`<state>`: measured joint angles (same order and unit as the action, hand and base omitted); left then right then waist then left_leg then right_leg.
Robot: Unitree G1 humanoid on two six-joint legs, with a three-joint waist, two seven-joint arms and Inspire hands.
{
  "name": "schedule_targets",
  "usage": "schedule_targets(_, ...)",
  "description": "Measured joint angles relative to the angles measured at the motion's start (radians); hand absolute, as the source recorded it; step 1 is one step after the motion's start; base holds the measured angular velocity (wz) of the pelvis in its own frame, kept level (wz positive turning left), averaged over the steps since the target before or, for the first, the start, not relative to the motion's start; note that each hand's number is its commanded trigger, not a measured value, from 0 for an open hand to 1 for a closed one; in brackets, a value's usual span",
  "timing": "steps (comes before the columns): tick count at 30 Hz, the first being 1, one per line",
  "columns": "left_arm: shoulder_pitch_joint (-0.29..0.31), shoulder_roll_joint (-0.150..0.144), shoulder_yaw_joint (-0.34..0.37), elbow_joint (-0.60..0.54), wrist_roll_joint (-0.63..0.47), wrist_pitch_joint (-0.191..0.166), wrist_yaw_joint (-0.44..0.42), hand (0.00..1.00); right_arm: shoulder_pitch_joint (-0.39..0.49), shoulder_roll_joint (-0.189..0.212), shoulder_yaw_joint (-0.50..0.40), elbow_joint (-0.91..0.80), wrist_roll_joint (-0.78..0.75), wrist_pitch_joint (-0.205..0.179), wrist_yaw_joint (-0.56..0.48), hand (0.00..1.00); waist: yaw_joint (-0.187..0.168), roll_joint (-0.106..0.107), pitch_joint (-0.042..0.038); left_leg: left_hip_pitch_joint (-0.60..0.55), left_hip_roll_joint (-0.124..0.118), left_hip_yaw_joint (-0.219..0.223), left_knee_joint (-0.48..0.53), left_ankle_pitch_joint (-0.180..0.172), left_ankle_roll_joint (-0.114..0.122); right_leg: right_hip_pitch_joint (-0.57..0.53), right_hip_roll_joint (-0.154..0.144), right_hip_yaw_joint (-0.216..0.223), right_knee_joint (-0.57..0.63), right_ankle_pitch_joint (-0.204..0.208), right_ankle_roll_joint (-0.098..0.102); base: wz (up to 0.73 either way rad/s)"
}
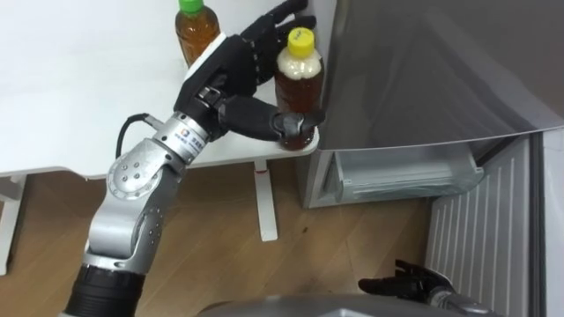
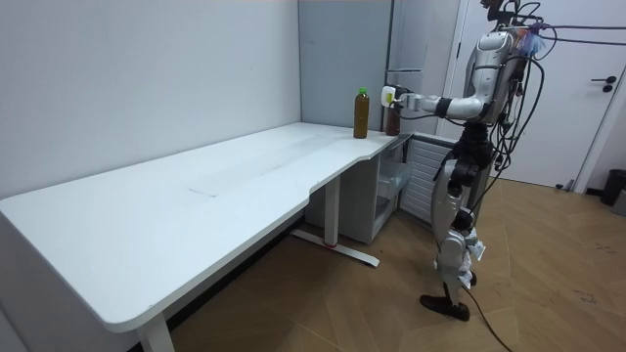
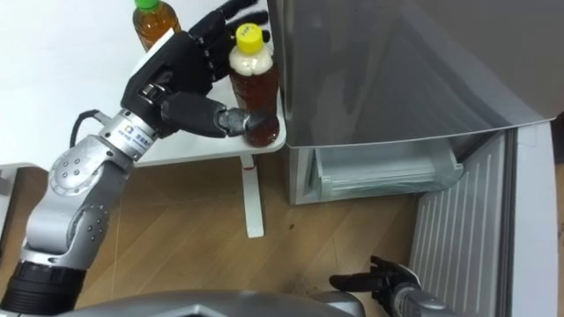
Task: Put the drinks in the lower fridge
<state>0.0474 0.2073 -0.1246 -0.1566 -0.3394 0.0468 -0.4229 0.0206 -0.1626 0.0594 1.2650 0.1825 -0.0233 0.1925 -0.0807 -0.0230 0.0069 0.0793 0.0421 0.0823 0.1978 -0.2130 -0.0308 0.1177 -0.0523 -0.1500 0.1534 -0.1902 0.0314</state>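
A yellow-capped bottle of brown drink (image 1: pixel 298 79) stands upright on the near corner of the white table (image 1: pixel 70 88), right beside the grey fridge (image 1: pixel 423 70). My left hand (image 1: pixel 231 66) is at it: the thumb is curled round the bottle's lower front and the fingers reach past behind it. A green-capped bottle (image 1: pixel 196 31) stands further back on the table, beyond that hand. My right hand (image 1: pixel 407 283) hangs low over the floor with relaxed fingers and holds nothing. In the room view I stand at the table's end, left arm stretched to the bottles (image 2: pixel 392 115).
The lower fridge compartment (image 1: pixel 405 172) stands open below the shut upper door, showing a clear shelf. Its ribbed door (image 1: pixel 485 238) is swung out on my right. A white table leg (image 1: pixel 267 202) stands on the wooden floor in front of me.
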Motion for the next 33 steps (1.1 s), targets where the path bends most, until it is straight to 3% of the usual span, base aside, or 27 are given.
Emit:
schedule_targets(4, 0.0, 0.007, -0.017, 0.014, 0.015, 0.003, 0.018, 1.0, 0.0, 0.0, 0.008, -0.003, 0.0, 0.0, -0.001, 0.0, -0.003, 0.0, 0.0001, 0.0, 0.0, 0.0, 0.0, 0.0, 0.0, 0.0, 0.0, 0.0, 0.0, 0.0, 0.0, 0.0)
schedule_targets(6, 0.002, 0.017, -0.045, 0.033, 0.021, 0.034, 0.007, 1.0, 0.0, 0.0, 0.007, -0.003, 0.0, 0.001, -0.004, 0.0, -0.003, -0.002, 0.0012, -0.002, 0.0, -0.001, 0.0, 0.0, 0.0, 0.001, 0.0, -0.001, 0.0, 0.0, 0.0, 0.0)
schedule_targets(11, 0.002, 0.036, -0.063, 0.049, 0.068, 0.054, 0.004, 1.0, -0.005, 0.004, 0.007, -0.004, 0.0, 0.001, -0.006, 0.0, -0.019, -0.007, 0.0012, -0.007, 0.0, -0.001, 0.001, 0.0, 0.0, 0.0, 0.0, -0.002, 0.0, 0.0, 0.0, 0.0)
schedule_targets(19, 0.002, 0.036, -0.067, 0.049, 0.07, 0.055, 0.009, 1.0, -0.008, 0.006, 0.008, -0.004, 0.0, 0.001, -0.007, 0.0, -0.024, -0.007, 0.0003, -0.006, 0.0, -0.001, 0.001, 0.0, 0.0, 0.0, 0.0, -0.001, 0.0, 0.0, 0.0, 0.0)
schedule_targets(23, 0.002, 0.028, -0.065, 0.049, 0.072, 0.056, 0.029, 1.0, -0.007, 0.006, 0.018, -0.018, -0.004, 0.009, -0.006, 0.0, -0.021, 0.0, -0.0042, -0.006, 0.001, 0.003, 0.001, 0.0, 0.0, -0.005, 0.0, 0.004, 0.003, 0.001, -0.001, -0.03)
schedule_targets(28, 0.001, 0.021, -0.067, 0.049, 0.089, 0.056, 0.052, 1.0, -0.015, 0.007, 0.062, -0.096, -0.06, 0.031, 0.014, 0.0, -0.017, 0.008, -0.0048, 0.001, 0.002, 0.013, 0.0, 0.0, 0.0, -0.009, 0.0, 0.014, 0.017, 0.001, -0.001, -0.07)
schedule_targets(33, 0.001, 0.004, -0.082, 0.049, 0.081, 0.056, 0.068, 1.0, -0.015, 0.016, 0.152, -0.356, -0.093, 0.047, 0.043, 0.0, 0.001, 0.011, -0.0008, 0.003, 0.003, 0.023, 0.003, 0.0, 0.0, -0.014, 0.0, 0.026, 0.022, 0.001, -0.001, -0.07)
